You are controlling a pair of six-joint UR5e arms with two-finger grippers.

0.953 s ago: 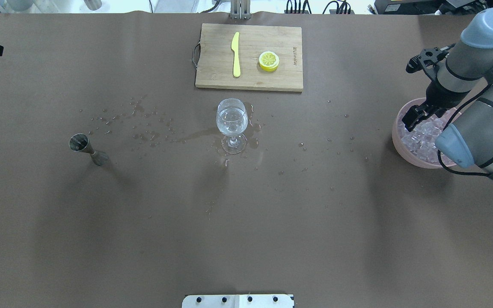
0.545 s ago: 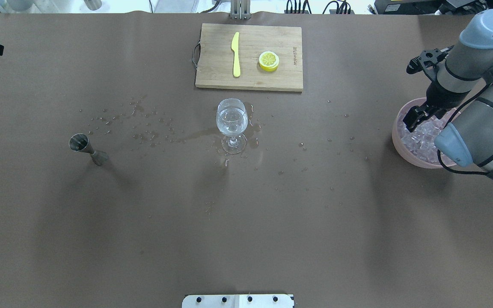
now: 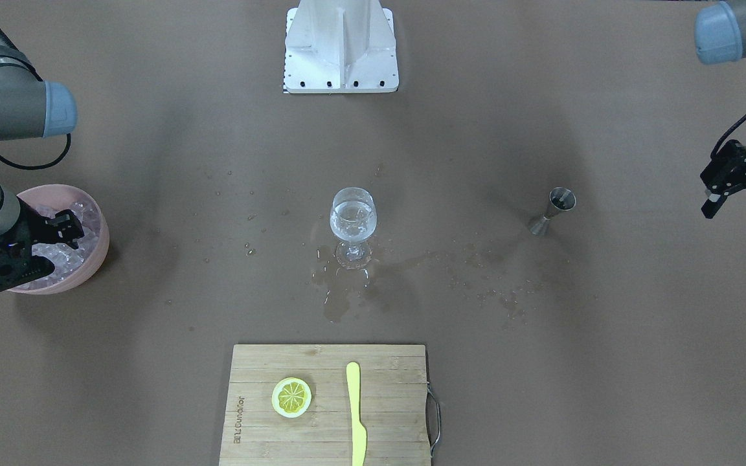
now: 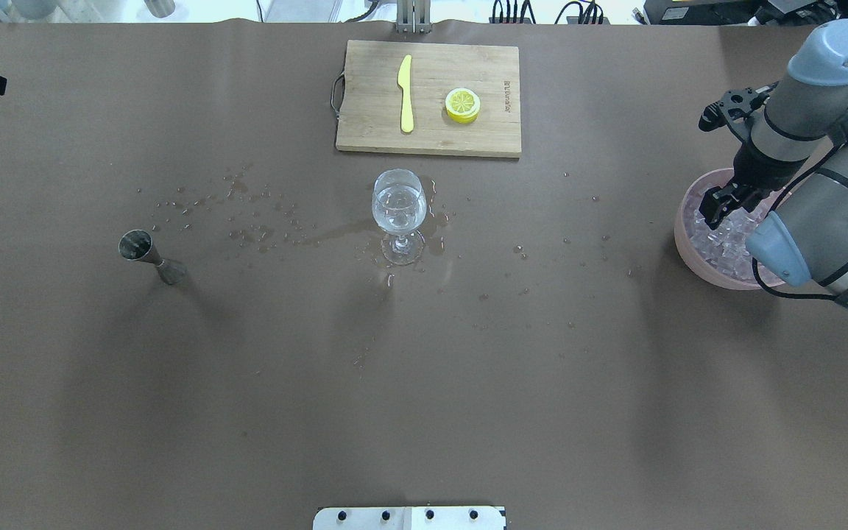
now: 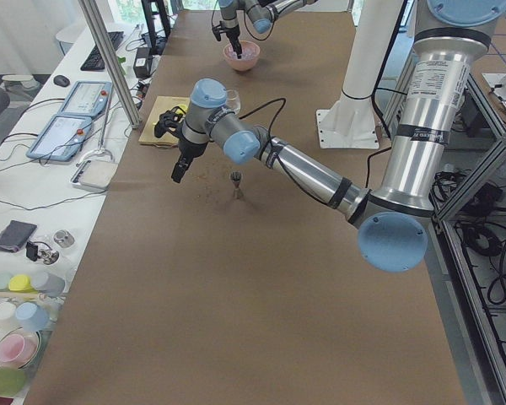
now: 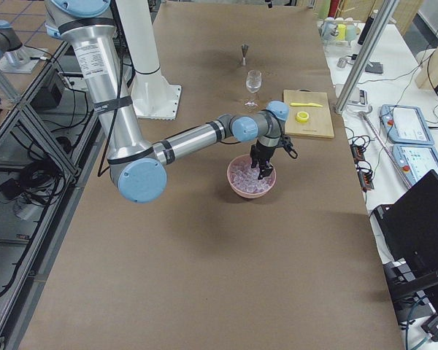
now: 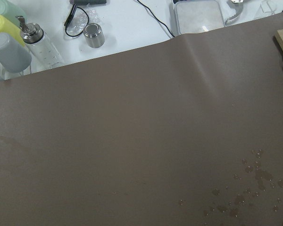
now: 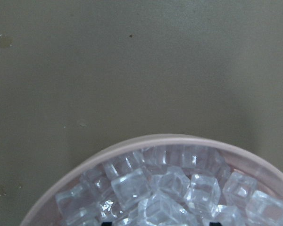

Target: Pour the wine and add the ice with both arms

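A wine glass stands mid-table with clear wine in its bowl, also seen in the front view. A pink bowl at the table's right end is heaped with ice. My right gripper hangs open just over the ice, its fingertips wide apart at the lower edge of the right wrist view above the ice cubes. My left gripper is open and holds nothing, raised off the table beyond the steel jigger.
A wooden cutting board at the far side carries a yellow knife and a lemon slice. Spilled droplets and a wet patch spread around the glass toward the jigger. The white base block sits on the robot's side.
My right gripper has shifted slightly rightward, further in over the ice bowl. The glass, the jigger and the board have not moved.
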